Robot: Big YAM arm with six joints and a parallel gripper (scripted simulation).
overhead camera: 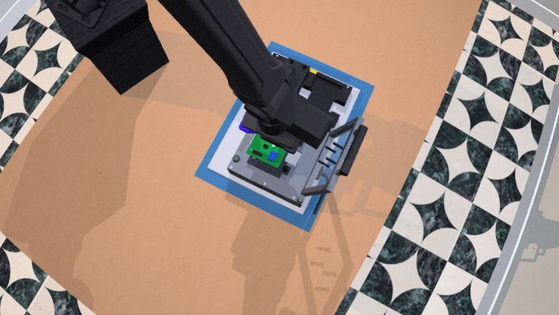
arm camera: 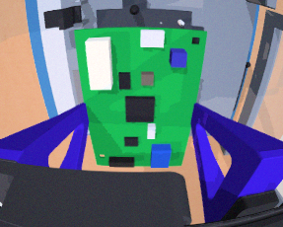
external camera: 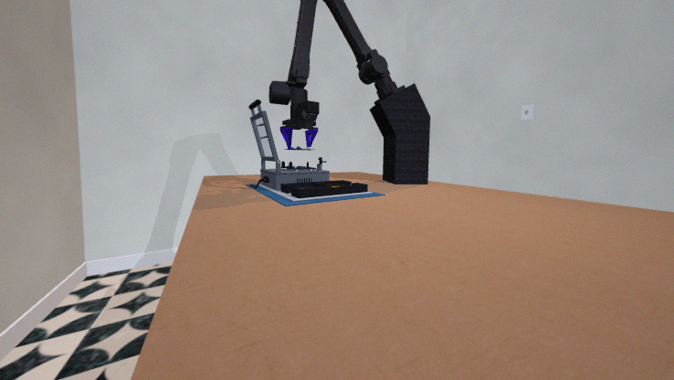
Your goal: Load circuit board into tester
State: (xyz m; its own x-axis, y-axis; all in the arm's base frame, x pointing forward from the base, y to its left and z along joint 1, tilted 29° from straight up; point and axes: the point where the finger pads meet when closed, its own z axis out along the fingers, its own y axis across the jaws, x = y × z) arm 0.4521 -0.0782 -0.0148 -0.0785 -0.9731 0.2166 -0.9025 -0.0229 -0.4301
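My gripper (external camera: 299, 145) (arm camera: 139, 111) is shut on the green circuit board (overhead camera: 266, 152) (external camera: 300, 148) (arm camera: 141, 74), its blue fingers on the board's two long edges. The board hangs level and face up, well above the grey tester (overhead camera: 263, 182) (external camera: 293, 175). The board's white connector (arm camera: 100, 62) is at the end near the wrist camera. The tester's lid (overhead camera: 327, 152) (external camera: 263, 137) stands open, nearly upright, with its black handle (overhead camera: 350, 151) at the top. The board hides the pins and most of the plate below.
The black tray (overhead camera: 329, 88) (external camera: 323, 188) lies beside the tester on a white plate and a blue mat (overhead camera: 255, 202) (external camera: 279, 197). The arm's black pedestal (overhead camera: 111, 47) (external camera: 403, 142) stands at the table's back. The open lid rises close beside the gripper.
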